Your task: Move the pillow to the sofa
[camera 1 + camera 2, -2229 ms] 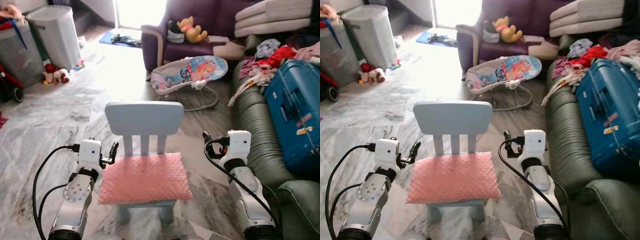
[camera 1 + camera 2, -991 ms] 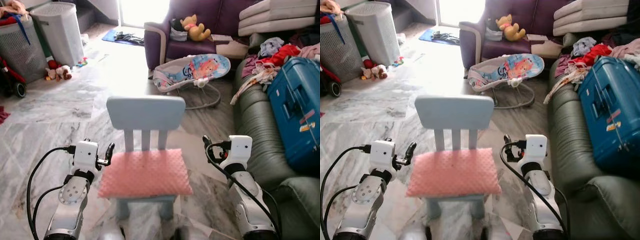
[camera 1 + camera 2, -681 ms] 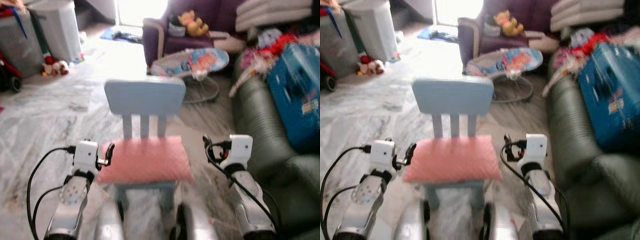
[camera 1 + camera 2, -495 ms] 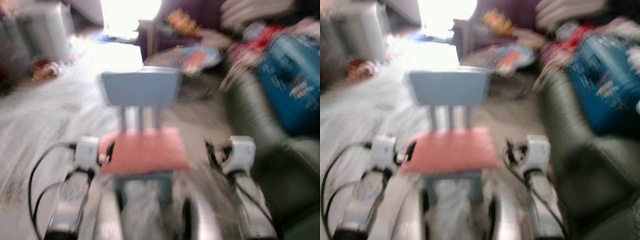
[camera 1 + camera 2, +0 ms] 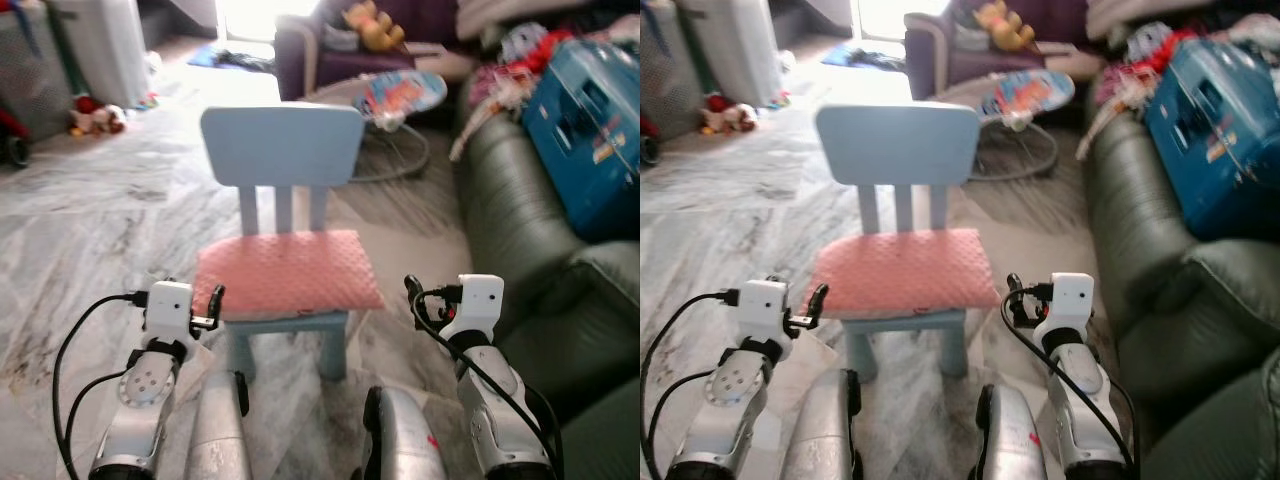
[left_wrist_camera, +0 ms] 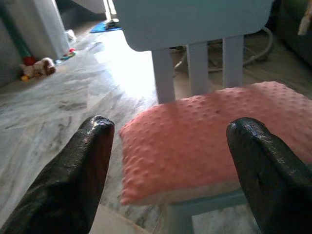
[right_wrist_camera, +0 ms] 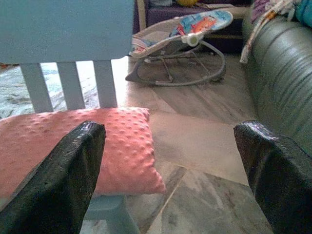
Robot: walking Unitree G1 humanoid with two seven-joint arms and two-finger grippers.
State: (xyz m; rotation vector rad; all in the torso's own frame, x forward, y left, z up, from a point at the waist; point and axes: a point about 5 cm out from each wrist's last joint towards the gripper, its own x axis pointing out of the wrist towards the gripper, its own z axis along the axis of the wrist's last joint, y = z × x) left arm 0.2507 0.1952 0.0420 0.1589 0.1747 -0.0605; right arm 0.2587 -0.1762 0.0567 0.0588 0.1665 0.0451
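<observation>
Pink pillow (image 5: 286, 273) sits flat on the little blue chair (image 5: 283, 150) at 12 o'clock. Left gripper (image 5: 205, 310) and right gripper (image 5: 418, 298) flank it, jaws wide open. I'd pinch both side edges evenly, then swing toward the sofa (image 5: 520, 230) at 3 o'clock.

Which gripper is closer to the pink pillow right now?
Left. The left gripper sits just off the pink pillow's front left corner; the right gripper is apart from its front right corner, toward the sofa.
</observation>
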